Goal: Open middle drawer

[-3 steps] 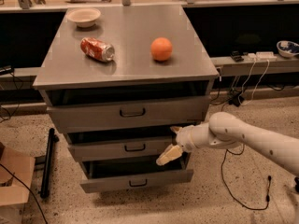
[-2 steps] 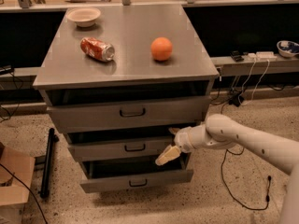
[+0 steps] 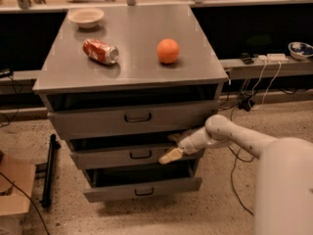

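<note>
My pincer point(image 3: 171, 153) is at the front of the middle drawer point(image 3: 112, 158), at the right end of its panel and close to the panel's top edge. My white arm point(image 3: 234, 136) reaches in to it from the right. One pale yellowish tip lies against the grey panel. The pincer is wide open, and it has hold of nothing.

The middle drawer sits below the front edge of the counter point(image 3: 132, 80), second of three in the grey cabinet. It is pulled out a little, with a dark gap above its front. Its small black handle point(image 3: 141, 154) is at the middle of the panel, just left of my pincer and apart from it.

The top drawer point(image 3: 98, 121) has a taller front and its own black handle point(image 3: 138, 117). It is out a little too, with a dark gap under the counter's front edge. The bottom drawer point(image 3: 112, 192) also stands out from the cabinet, with a dark opening above it.

On the counter a pale bowl point(image 3: 86, 17) sits near the far left corner. A crushed red can point(image 3: 100, 51) lies on its side towards the left edge. An orange point(image 3: 167, 51) sits right of the middle, well apart from the can.

On the floor to the left of the cabinet lies a black bar point(image 3: 49, 170), and beside it some cardboard point(image 3: 14, 187). Cables point(image 3: 234, 155) trail over the floor on the right.
</note>
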